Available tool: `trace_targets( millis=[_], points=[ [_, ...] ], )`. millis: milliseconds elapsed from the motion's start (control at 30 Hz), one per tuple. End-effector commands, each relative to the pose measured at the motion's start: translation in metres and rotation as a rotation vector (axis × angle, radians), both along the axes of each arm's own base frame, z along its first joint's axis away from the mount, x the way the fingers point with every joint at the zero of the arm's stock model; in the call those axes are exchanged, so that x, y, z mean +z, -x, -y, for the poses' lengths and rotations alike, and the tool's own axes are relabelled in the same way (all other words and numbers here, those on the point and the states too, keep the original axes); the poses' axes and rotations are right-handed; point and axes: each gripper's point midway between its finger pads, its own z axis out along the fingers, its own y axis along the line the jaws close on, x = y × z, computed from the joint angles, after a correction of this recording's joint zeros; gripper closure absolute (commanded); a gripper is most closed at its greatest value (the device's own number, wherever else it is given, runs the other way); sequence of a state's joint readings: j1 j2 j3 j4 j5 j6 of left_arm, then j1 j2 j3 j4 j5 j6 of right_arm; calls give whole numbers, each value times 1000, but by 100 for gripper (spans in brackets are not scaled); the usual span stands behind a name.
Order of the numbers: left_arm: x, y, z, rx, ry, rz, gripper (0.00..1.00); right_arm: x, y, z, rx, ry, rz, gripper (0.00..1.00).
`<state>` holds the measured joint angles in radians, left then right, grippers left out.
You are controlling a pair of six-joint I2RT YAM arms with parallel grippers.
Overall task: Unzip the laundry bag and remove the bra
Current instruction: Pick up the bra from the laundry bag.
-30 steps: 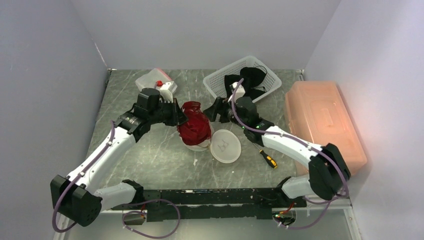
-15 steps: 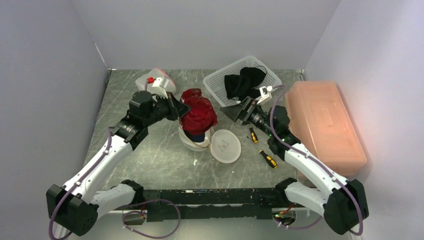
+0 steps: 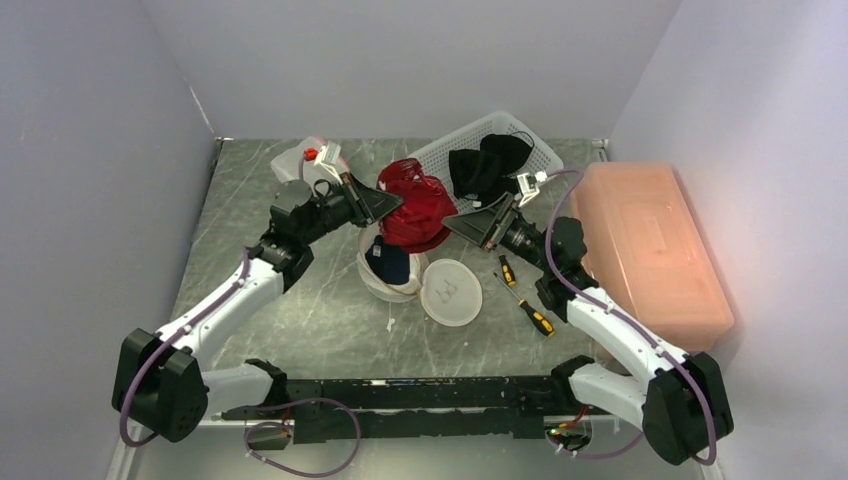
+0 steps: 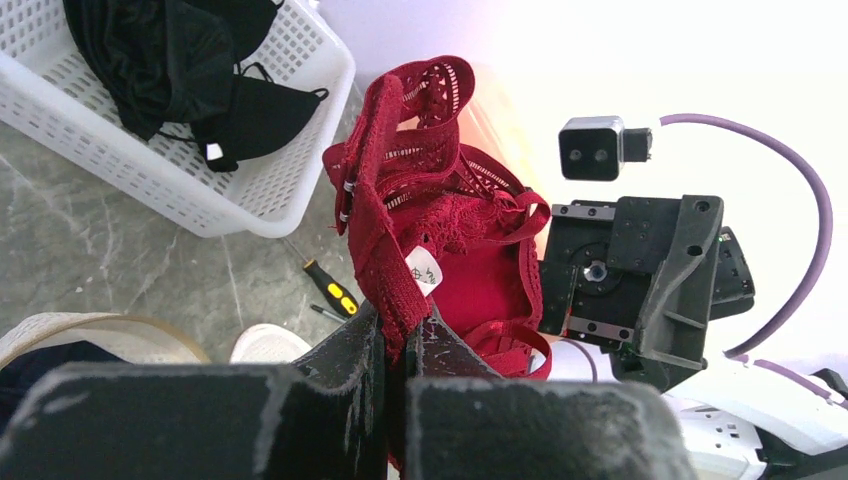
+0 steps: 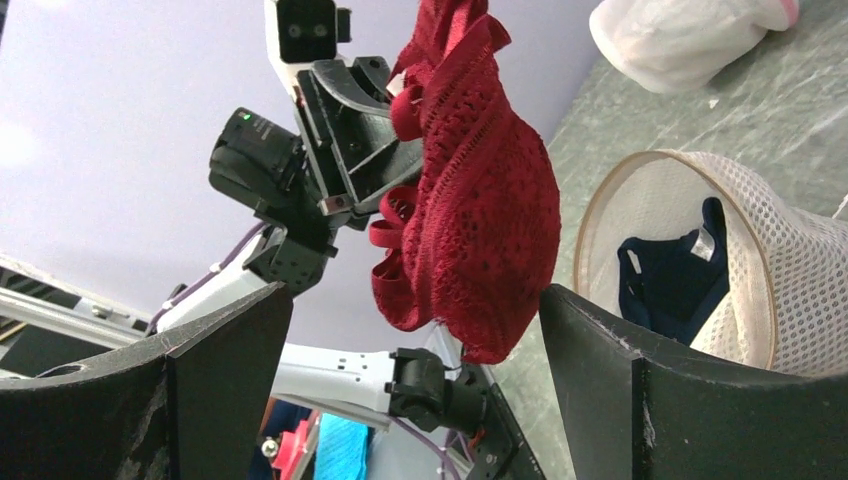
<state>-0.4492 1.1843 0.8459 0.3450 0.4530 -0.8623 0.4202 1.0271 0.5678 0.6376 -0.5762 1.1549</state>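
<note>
My left gripper (image 3: pixel 383 207) is shut on the band of a red lace bra (image 3: pixel 416 203) and holds it in the air above the table; the bra also shows in the left wrist view (image 4: pixel 440 240) and in the right wrist view (image 5: pixel 480 210). The white mesh laundry bag (image 3: pixel 376 282) stands open below, with a dark blue garment (image 3: pixel 390 262) inside, also seen in the right wrist view (image 5: pixel 675 275). Its round lid (image 3: pixel 452 291) lies flat beside it. My right gripper (image 3: pixel 470 228) is open and empty, just right of the hanging bra.
A white basket (image 3: pixel 440 165) with black clothes stands at the back. A pale bag (image 3: pixel 296 160) lies at the back left. Two screwdrivers (image 3: pixel 536 317) lie right of the lid. An orange lidded box (image 3: pixel 645 250) fills the right side.
My left gripper has lifted the red bra up out of the bag and toward the back right. My right gripper let go and drew back right, and it now stands open.
</note>
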Motion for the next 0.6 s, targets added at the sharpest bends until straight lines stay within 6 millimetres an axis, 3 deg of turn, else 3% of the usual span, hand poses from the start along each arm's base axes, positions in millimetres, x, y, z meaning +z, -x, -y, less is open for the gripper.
trace_targets(
  millis=[0, 200, 467, 567],
  points=[
    [29, 8, 7, -48, 79, 71, 97, 24, -1, -10, 35, -19, 65, 3],
    [25, 11, 15, -76, 86, 65, 97, 15, -10, -22, 27, 15, 36, 20],
    [17, 14, 20, -75, 45, 62, 97, 13, -12, -25, 32, 21, 34, 64],
    [15, 14, 18, -61, 32, 54, 89, 12, -10, -23, 22, 32, 45, 78]
  ],
)
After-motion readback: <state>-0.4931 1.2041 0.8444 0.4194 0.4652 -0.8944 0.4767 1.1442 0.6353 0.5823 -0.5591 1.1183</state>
